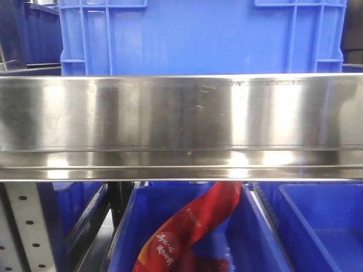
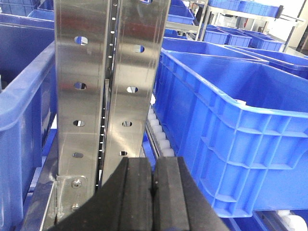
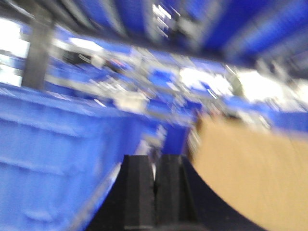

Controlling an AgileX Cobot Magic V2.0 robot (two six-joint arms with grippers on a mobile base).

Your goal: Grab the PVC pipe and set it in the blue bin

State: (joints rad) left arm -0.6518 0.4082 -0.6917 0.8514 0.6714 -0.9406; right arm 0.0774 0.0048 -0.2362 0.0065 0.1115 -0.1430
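Note:
No PVC pipe shows in any view. In the left wrist view my left gripper [image 2: 154, 161] is shut and empty, with its pads pressed together. It sits low in front of a perforated steel upright [image 2: 108, 82], beside an empty blue bin [image 2: 240, 130] on the right. In the right wrist view, which is motion-blurred, my right gripper [image 3: 155, 159] is shut and empty, between a blue bin [image 3: 53, 159] on the left and a tan cardboard surface [image 3: 250, 168] on the right. In the front view a large blue bin [image 1: 198, 34] stands on the shelf above a steel rail [image 1: 181, 124].
Below the rail, a blue bin [image 1: 130, 226] holds a red ribbon-like wrapper [image 1: 193, 226]; another blue bin [image 1: 323, 221] stands to its right. White rollers [image 2: 159, 132] run along the shelf beside the bin. A blue bin wall [image 2: 24, 110] stands left of the upright.

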